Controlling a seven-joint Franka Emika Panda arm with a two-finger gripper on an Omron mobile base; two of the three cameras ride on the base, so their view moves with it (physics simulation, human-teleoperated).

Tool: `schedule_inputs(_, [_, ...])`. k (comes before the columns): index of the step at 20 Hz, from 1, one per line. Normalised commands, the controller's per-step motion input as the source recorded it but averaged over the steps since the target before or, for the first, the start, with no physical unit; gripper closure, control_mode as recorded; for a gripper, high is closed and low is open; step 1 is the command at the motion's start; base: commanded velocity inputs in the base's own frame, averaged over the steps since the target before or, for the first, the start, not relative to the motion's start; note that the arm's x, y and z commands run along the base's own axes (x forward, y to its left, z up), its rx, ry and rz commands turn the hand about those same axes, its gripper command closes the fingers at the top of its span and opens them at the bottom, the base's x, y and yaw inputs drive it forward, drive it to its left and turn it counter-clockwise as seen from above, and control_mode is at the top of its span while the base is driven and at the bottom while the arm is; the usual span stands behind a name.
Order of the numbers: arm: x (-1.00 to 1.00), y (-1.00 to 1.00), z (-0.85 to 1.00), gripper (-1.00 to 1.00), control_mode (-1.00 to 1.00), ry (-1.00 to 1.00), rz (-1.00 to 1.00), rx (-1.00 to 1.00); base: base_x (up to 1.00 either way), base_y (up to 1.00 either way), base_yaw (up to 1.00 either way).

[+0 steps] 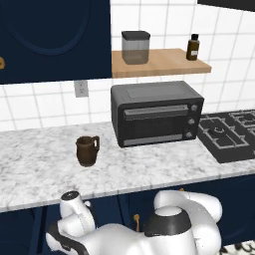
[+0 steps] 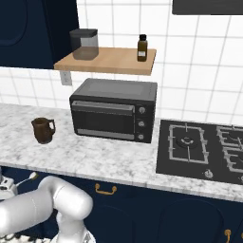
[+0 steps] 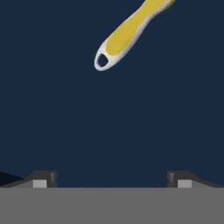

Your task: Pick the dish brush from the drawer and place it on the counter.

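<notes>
In the hand view the dish brush [image 3: 127,33] lies on the dark blue floor of the drawer [image 3: 109,122]. Its yellow handle has a white rim and a hang hole at the near end, and it runs off the top edge, so the head is hidden. My gripper [image 3: 111,180] hovers over the drawer floor, open, with fingertips [image 3: 41,179] set wide apart and nothing between them. The brush's handle end is ahead of the tips and apart from them. My hand [image 1: 73,200] hangs low in front of the marble counter [image 1: 149,169], below its pale front edge.
A brown mug [image 1: 87,150] stands on the counter's left part, with a black toaster oven [image 1: 157,113] behind centre and a stove top [image 1: 229,137] to the right. A wooden shelf [image 1: 159,62] carries a jar and a bottle. Navy cabinet fronts with gold handles [image 2: 105,190] sit below.
</notes>
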Motion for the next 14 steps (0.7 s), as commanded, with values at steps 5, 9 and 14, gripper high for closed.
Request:
schedule_inputs(5, [-0.91,0.25,-0.23,-1.0,-1.0,0.19,0.0,-0.06,0.0,0.0,0.0])
schedule_inputs(9, [-1.0,-0.04,0.13,-1.0,-1.0,0.64,0.0,0.04,0.0,0.0,0.0])
schedule_inputs(14, [-0.76,-0.06,0.63,-1.0,-1.0,0.37,0.0,-0.02,0.0,0.0,0.0])
